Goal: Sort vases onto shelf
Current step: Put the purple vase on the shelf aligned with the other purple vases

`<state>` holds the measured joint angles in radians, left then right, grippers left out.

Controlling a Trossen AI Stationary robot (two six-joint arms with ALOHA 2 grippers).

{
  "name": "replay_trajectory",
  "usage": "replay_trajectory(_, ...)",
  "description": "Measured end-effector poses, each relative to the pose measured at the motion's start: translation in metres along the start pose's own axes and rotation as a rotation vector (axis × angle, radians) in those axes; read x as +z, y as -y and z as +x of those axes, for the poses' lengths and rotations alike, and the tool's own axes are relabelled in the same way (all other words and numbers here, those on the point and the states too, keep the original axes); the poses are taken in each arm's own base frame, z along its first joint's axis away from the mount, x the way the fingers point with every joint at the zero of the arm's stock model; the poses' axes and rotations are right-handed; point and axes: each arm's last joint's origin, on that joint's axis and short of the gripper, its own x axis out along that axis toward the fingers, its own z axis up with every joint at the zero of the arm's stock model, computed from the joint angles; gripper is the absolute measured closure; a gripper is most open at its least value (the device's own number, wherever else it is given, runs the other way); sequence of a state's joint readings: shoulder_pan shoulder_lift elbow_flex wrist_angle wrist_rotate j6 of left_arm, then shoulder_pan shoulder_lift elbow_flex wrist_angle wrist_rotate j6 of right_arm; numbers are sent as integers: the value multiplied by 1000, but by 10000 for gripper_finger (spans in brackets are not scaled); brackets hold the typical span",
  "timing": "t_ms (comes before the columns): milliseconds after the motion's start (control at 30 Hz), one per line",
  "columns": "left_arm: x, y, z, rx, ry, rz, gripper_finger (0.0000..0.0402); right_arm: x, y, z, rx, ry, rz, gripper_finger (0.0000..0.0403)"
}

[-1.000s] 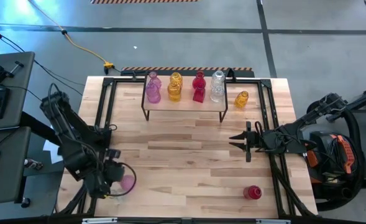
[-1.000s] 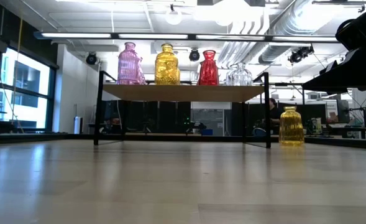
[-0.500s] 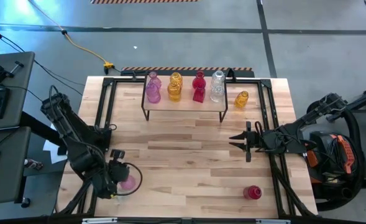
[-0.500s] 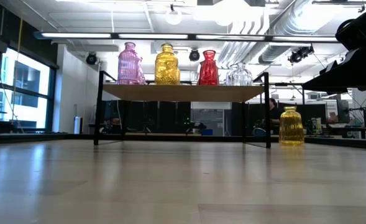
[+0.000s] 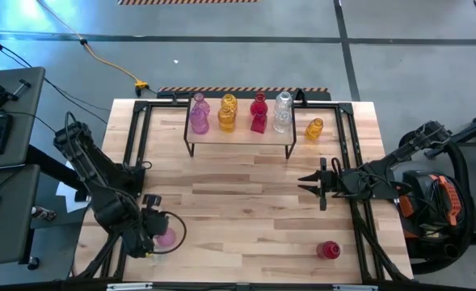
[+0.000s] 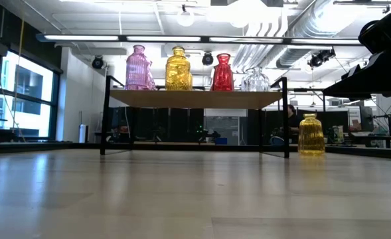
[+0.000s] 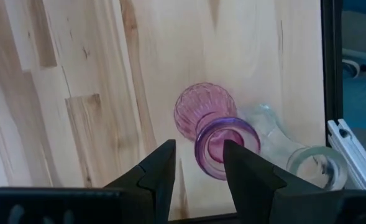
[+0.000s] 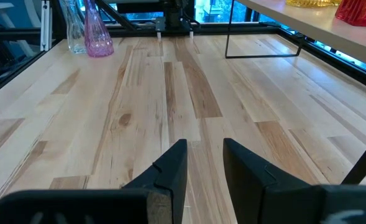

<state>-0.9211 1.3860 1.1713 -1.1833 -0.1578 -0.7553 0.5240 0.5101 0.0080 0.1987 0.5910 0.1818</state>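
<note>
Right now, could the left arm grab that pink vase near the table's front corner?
Probably yes: the left gripper hangs open right above the pink vase, nothing between. The clear vase beside it crowds one side.

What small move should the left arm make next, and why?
Probably lower the left end effector a little further over the pink vase and close on its neck. Its fingers stand apart above the vase's open rim, not yet gripping, and a clear vase stands right beside it, so the descent should stay straight. The right end effector waits mid-table.
</note>
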Motion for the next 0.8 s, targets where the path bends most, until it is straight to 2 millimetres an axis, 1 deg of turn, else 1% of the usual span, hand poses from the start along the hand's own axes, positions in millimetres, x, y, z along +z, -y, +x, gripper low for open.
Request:
replay_trajectory(367,0,0,2,-2,2,6,275,0,0,0,0,0,0,315)
replay_trajectory(500,-1,0,8,1,0,2,275,0,0,0,0,0,0,315)
replay_trajectory(633,-2,0,9,8,0,0,276,0,0,0,0,0,0,315)
replay_trajectory(700,-1,-1,9,9,0,-5,281,0,0,0,0,0,0,315)
replay_trajectory(800,-1,-1,9,9,4,-6,299,0,0,0,0,1,0,315)
